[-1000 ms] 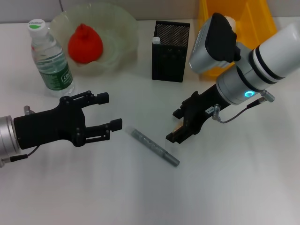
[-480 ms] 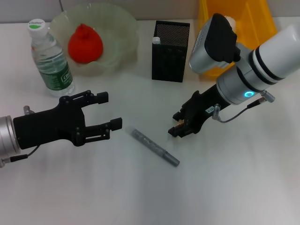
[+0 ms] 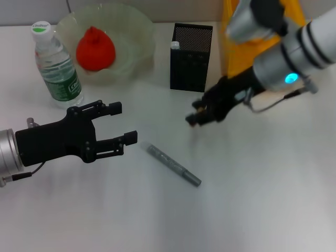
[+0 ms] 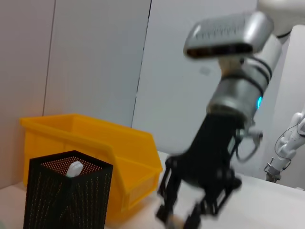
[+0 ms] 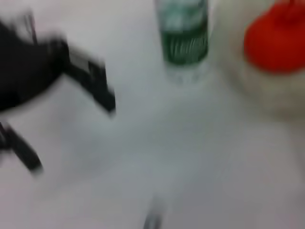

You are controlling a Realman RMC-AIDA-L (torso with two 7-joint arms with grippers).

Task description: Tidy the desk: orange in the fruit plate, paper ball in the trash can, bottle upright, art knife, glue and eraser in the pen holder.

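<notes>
I'm looking at bare white desk (image 3: 252,199) across the whole lower half of the head view and out to the lower right, wide room for either arm. Only a grey pen-like stick (image 3: 173,165) lies mid-frame on it. Left gripper (image 3: 124,124) sits at the left edge, fingers spread, blocking that side. Behind it at upper left, the bottle (image 3: 56,68) stands upright just beside the fruit plate (image 3: 137,37). Top centre, the pen holder (image 3: 191,50) and trash can (image 3: 286,26) stand side by side with a narrow gap; right gripper (image 3: 197,118) hangs just in front of it.
</notes>
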